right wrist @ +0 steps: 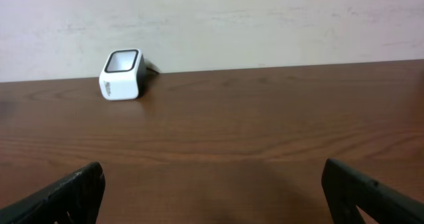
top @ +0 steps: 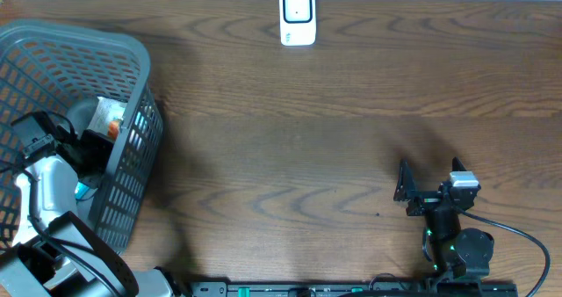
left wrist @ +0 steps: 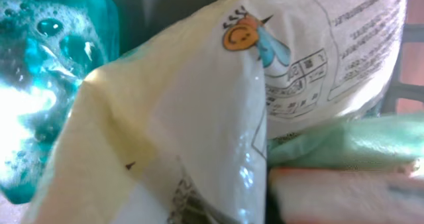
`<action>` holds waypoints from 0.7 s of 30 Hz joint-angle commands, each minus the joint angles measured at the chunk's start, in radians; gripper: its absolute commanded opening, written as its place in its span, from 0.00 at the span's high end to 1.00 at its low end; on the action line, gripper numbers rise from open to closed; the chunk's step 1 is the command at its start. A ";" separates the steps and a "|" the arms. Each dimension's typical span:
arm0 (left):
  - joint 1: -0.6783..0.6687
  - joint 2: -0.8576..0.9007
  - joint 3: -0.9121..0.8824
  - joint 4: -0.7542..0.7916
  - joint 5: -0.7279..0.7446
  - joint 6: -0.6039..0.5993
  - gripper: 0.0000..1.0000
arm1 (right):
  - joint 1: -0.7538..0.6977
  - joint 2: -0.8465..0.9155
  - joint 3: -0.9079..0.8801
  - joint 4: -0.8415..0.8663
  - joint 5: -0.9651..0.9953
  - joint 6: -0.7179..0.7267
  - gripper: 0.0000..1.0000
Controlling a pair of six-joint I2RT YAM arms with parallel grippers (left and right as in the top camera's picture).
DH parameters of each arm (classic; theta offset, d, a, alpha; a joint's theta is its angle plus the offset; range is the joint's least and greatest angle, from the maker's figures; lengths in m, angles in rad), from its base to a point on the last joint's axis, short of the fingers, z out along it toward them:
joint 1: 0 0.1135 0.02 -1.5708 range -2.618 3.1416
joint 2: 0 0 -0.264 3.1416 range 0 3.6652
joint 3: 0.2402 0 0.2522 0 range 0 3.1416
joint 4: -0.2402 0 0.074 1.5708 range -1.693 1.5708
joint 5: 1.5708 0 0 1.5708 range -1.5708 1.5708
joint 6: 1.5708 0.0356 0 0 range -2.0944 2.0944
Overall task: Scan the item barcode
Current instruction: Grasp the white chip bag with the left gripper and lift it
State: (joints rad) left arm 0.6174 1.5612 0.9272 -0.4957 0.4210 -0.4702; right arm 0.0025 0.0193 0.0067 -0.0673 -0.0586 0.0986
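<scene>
My left gripper is down inside the grey basket, among the items. The left wrist view is filled by a white plastic packet with an orange-and-blue bee print and black text. A fold of the packet runs down to where my jaws are, and the fingers themselves are hidden behind it. In the overhead view the packet shows white and orange. The white barcode scanner stands at the table's far edge, and it appears at the upper left in the right wrist view. My right gripper stands open over bare table.
A teal translucent bottle lies left of the packet in the basket. A green and pink soft pack lies to its right. The basket wall stands between my left gripper and the wooden table.
</scene>
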 commanded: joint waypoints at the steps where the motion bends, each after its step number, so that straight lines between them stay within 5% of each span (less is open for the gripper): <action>1: -0.011 -0.007 0.046 0.012 0.041 -0.026 0.93 | 0.008 0.000 -0.001 -0.005 0.004 0.001 0.01; 14: -0.008 -0.227 0.257 0.008 0.028 -0.026 0.93 | 0.008 0.000 -0.001 -0.005 0.004 0.001 0.01; 21: 0.012 -0.310 0.259 -0.074 -0.141 -0.019 0.93 | 0.008 0.000 -0.001 -0.005 0.004 0.001 0.01</action>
State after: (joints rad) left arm 0.6182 1.2686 1.1667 -0.5587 0.3626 -0.4946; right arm 0.0025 0.0196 0.0067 -0.0673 -0.0589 0.0986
